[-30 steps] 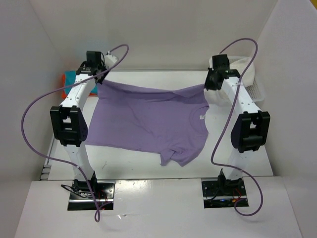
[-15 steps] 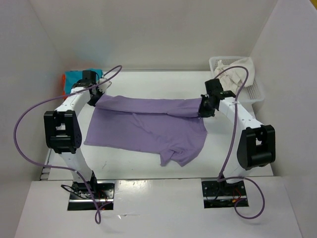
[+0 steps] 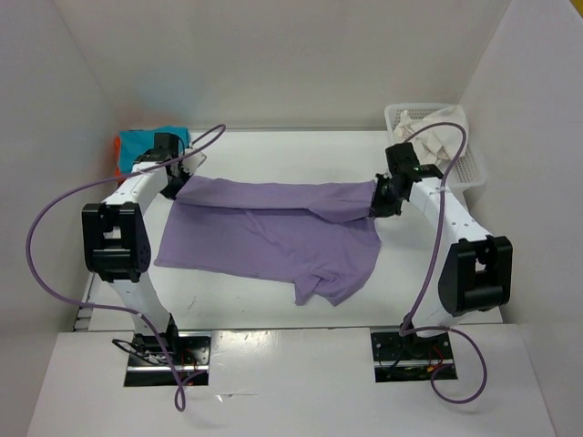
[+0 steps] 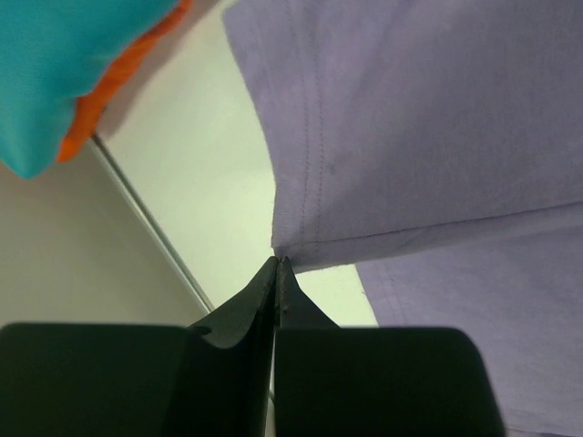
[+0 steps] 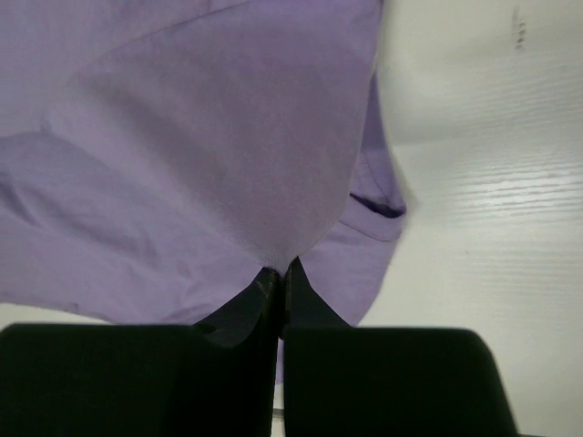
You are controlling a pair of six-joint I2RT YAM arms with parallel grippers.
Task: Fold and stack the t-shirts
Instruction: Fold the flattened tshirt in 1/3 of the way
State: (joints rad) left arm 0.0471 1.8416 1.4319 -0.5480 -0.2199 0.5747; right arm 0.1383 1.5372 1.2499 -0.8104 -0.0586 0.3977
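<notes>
The lavender t-shirt [image 3: 273,241] lay spread on the table [image 3: 291,150], its far edge doubled over toward the arms, left gripper [image 4: 278,266] and right gripper [image 5: 278,270] each with jaws pinched tight on a corner of that fold; teal t-shirt [image 3: 150,139] lay atop orange t-shirt [image 3: 117,150] at the far-left table corner.

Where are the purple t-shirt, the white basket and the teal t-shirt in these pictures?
lavender t-shirt [image 3: 264,246], top view, middle of the flat cloth.
white mesh basket [image 3: 469,171], top view, right wall.
teal-blue t-shirt [image 4: 68,64], left wrist view, middle of the cloth.
</notes>
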